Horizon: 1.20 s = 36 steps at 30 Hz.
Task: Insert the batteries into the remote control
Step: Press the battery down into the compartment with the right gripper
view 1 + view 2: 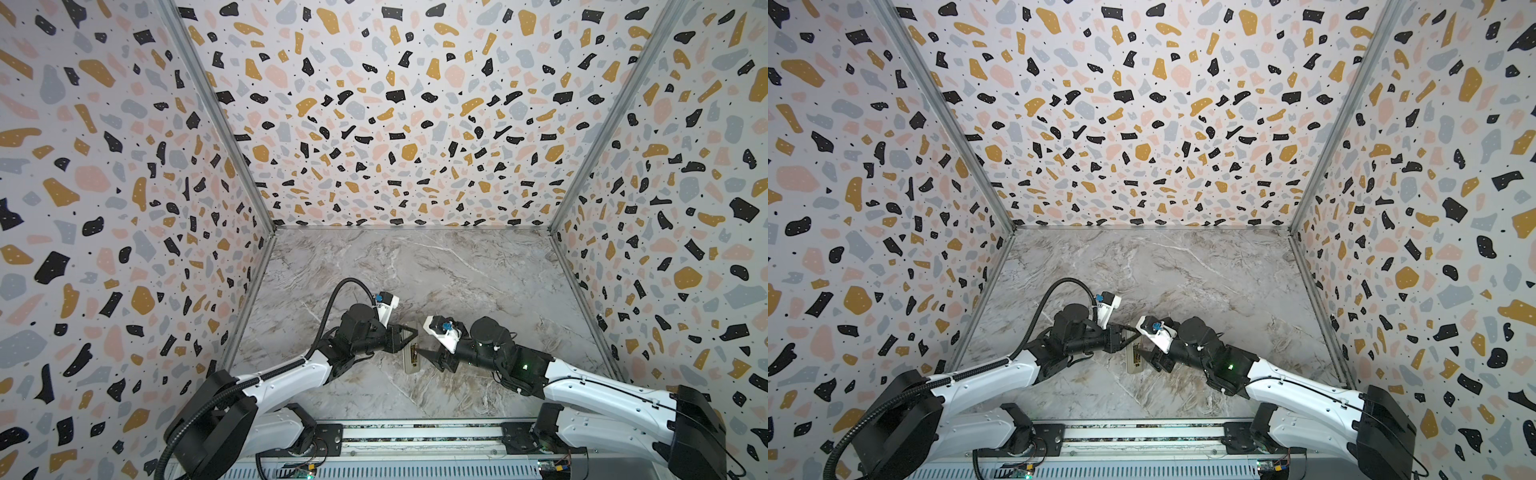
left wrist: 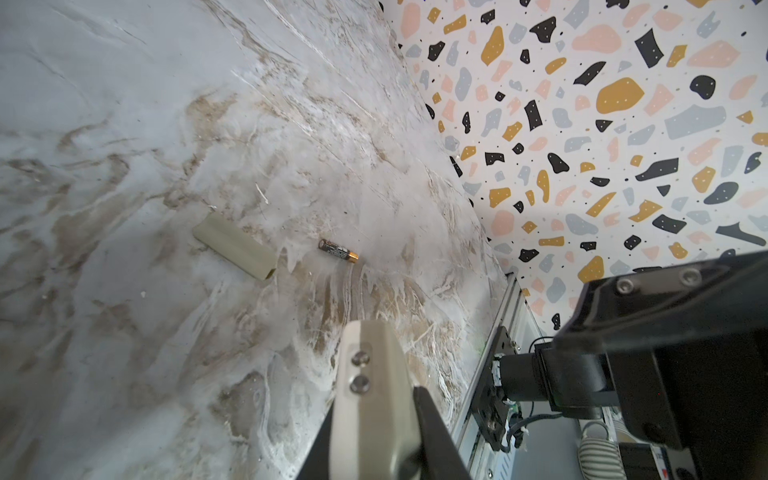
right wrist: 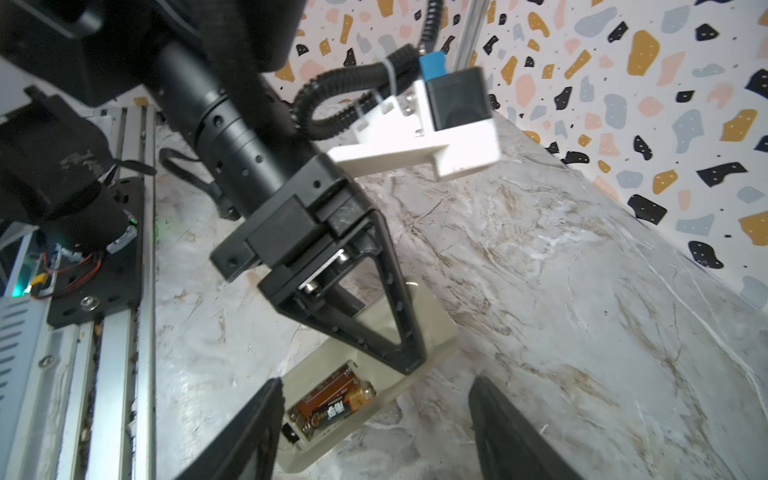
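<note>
Right wrist view showed the remote (image 3: pixel 434 332) back uppermost and held up above the marble-patterned desk (image 3: pixel 582 291). Its recess was open, with one battery (image 3: pixel 332 401) seated inside next to a small coil spring. The left pincer (image 3: pixel 409 363) was clenched on the remote's body just past the recess. The left wrist view showed that same pale casing, with two small screws, between the black fingers. The right pincer (image 3: pixel 376 386) stood released, its dark fingers spread to either side of the remote's recess end and grasping nothing. A second battery (image 2: pixel 338 250) lay on its side on the desk, apart from the remote. A flat pale cover (image 2: pixel 235 245) lay farther from the remote than that battery did. The batteries looked like smooth, rigid little cylinders, dark-bodied with a copper band, probably light and quick to roll or squirt out of a pinch. The loose one would best be taken across the middle of its barrel, leaving both ends free to meet spring and contact. The remote looked like hard, matte, pale plastic, boxy with rounded corners, light enough to skid on the glossy desk. It seemed best held by its long edges, clear of the recess.
</note>
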Each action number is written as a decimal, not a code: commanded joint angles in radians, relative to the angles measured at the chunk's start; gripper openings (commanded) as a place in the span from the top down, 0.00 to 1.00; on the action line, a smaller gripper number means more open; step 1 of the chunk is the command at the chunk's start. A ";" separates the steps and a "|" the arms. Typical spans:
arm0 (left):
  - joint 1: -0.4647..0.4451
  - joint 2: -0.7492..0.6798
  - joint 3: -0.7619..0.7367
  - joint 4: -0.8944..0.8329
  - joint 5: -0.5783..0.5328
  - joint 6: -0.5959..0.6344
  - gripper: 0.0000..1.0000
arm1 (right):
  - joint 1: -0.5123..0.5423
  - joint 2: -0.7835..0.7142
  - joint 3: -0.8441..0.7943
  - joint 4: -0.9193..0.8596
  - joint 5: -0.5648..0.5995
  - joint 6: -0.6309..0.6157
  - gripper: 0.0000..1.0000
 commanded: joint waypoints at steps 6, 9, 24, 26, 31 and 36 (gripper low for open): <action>0.011 -0.045 0.011 -0.054 0.105 0.046 1.00 | 0.085 0.026 0.037 -0.073 0.058 -0.088 0.41; 0.013 -0.057 0.009 -0.080 0.118 0.061 1.00 | 0.108 0.043 0.055 -0.090 0.096 -0.099 0.45; 0.017 -0.072 0.002 -0.097 0.136 0.073 1.00 | 0.153 0.109 0.079 -0.116 0.172 -0.127 0.66; 0.017 -0.074 0.002 -0.096 0.137 0.073 1.00 | 0.154 0.111 0.078 -0.115 0.180 -0.127 0.67; 0.017 -0.072 0.002 -0.095 0.139 0.073 1.00 | 0.155 0.121 0.081 -0.117 0.192 -0.125 0.69; 0.017 -0.072 0.002 -0.095 0.138 0.074 1.00 | 0.159 0.137 0.084 -0.122 0.187 -0.126 0.71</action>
